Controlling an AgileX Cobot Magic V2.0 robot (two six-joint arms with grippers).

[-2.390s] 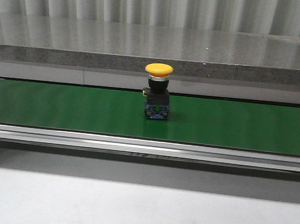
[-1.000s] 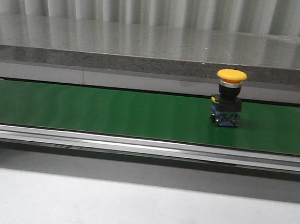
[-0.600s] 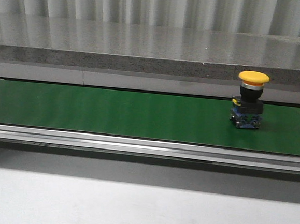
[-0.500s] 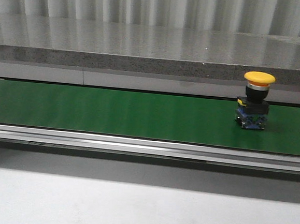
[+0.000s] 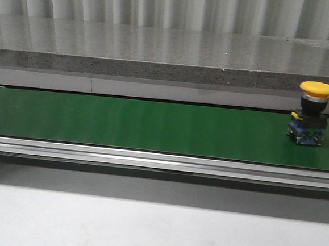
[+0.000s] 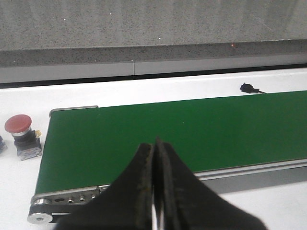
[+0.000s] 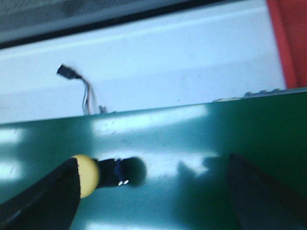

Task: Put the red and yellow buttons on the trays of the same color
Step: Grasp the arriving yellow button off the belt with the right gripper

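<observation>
A grey stone ledge runs behind a green belt (image 5: 153,125) above the white surface (image 5: 144,230). In the front view the yellow button (image 5: 312,117) stands upright on the belt, near its right end; no arm shows here.

In the left wrist view the left claw (image 6: 154,191) hangs over the belt with its fingers pressed together, holding nothing. A red button (image 6: 21,135) stands on the white surface just beside the belt's end.

In the right wrist view, which is blurred, the right claw (image 7: 153,191) is above the belt with its fingers (image 7: 53,191) wide apart. The yellow button lies just beside one finger; I cannot tell if they touch. A red tray (image 7: 290,43) shows at the corner.
</observation>
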